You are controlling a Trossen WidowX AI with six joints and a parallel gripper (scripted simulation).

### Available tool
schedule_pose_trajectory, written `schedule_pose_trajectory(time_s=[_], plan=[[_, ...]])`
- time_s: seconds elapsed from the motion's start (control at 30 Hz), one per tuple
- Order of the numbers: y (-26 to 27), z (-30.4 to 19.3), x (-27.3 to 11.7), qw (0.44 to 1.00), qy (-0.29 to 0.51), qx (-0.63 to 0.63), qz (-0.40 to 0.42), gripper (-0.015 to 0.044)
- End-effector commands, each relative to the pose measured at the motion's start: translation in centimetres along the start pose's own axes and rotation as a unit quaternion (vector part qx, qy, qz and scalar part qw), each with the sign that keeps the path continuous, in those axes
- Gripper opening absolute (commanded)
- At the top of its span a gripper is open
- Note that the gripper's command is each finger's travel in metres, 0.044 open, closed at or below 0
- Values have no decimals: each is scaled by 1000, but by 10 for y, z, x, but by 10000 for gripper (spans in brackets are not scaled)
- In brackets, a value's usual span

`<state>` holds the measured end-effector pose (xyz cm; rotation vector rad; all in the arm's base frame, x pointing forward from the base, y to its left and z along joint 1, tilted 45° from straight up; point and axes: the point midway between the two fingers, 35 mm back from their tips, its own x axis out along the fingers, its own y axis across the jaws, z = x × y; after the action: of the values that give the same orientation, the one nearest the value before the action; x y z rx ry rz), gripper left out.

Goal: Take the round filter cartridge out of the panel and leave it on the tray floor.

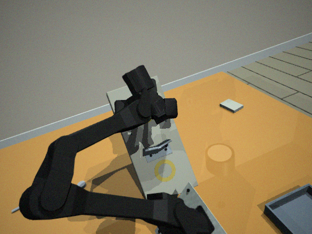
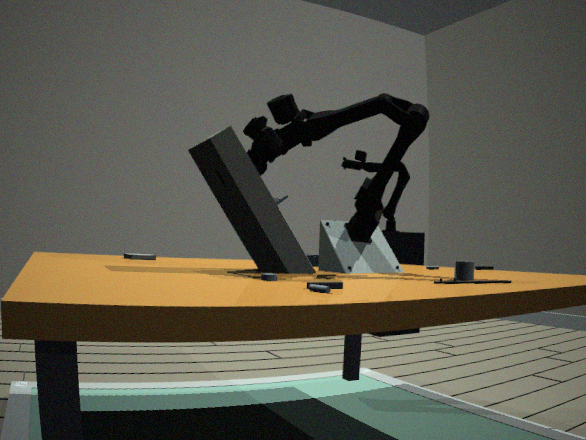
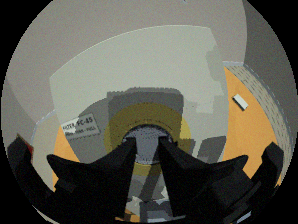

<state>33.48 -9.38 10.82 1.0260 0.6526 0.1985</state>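
Note:
The service panel [image 1: 183,171] [image 2: 250,200] [image 3: 150,55] leans back on the table. The grey round cartridge [image 3: 147,134] sits in the panel inside a yellow ring, with a dark curved edge along its upper side; how far it stands out cannot be told. My gripper [image 3: 147,140] is shut on the cartridge, one fingertip at each side of the middle of its face. The slots are hidden by the fingertips. In the top and exterior views the wrist is close against the upper panel and hides the cartridge. The blue-grey tray [image 1: 298,212] is at the lower right of the top view, well away from the gripper.
A tilted metal flap [image 1: 157,149] juts from the panel below the gripper, above a second yellow ring [image 1: 156,170]. An orange cylinder [image 1: 220,152] stands between panel and tray. A pale block [image 1: 231,105] [image 3: 240,102] lies farther back. A label [image 3: 81,125] is beside the cartridge.

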Motion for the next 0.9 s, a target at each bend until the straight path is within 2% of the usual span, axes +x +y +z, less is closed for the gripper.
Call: schedule_pose_trajectory(time_s=[0.0, 0.53, 0.87], plan=[[-1, -1, -1, 1000, 6, 2, -5, 0], [-1, -1, -70, 1000, 7, -16, -5, 0], [-6, -18, -70, 1000, 6, -17, -4, 0]])
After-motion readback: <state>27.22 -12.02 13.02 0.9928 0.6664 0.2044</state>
